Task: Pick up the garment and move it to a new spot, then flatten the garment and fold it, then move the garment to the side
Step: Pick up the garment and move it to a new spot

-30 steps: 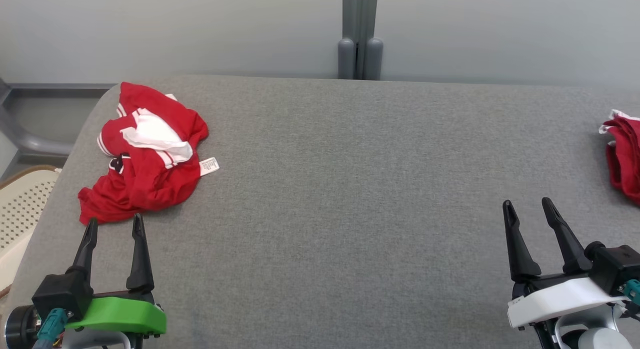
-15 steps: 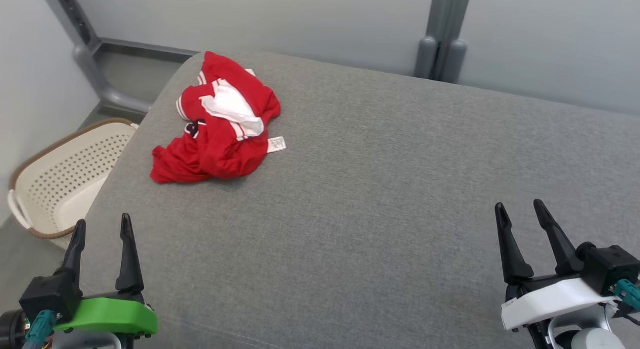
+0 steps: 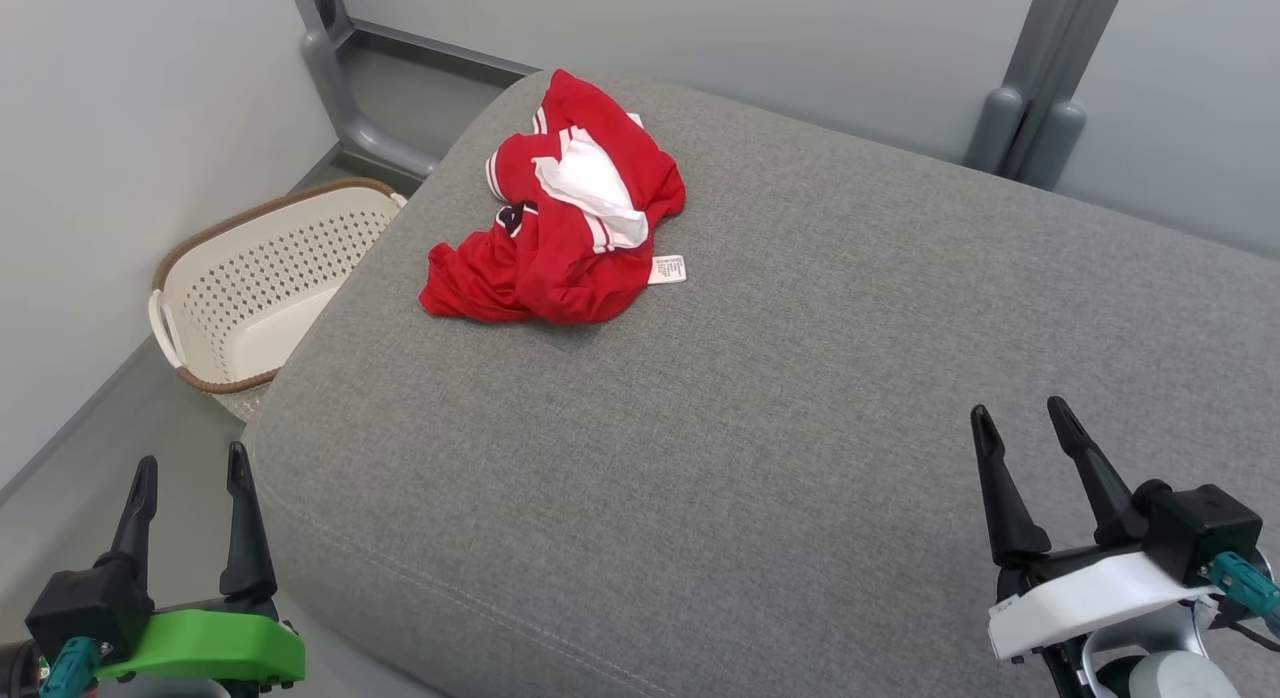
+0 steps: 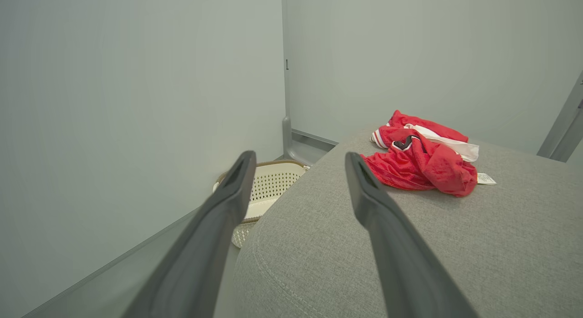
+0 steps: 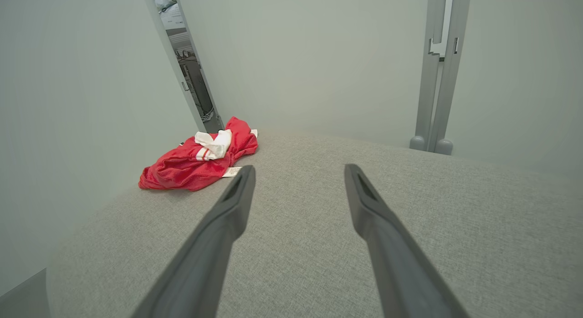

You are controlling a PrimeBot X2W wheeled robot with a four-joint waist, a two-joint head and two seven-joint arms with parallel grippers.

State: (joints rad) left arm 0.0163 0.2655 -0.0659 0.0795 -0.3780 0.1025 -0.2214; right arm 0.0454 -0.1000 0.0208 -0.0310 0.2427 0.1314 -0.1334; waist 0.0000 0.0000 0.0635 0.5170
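Garment point(image 3: 560, 228) crumpled on table point(image 3: 800, 398). Basket point(image 3: 270, 278) beside garment, off the table. Left hand point(image 3: 192, 456) and right hand point(image 3: 1018, 408) spread, empty, well apart from garment.

Red garment point(image 3: 560, 248) with white stripes, grey table point(image 3: 800, 428).

Bright, even, diffuse light, soft faint shadow under the garment point(image 3: 560, 228), no glare, wrist views bowed at edges

A bare, lab-like test bay: plain grey partition walls point(image 3: 120, 128), a grey padded table point(image 3: 750, 428), a perforated laundry basket point(image 3: 270, 268).
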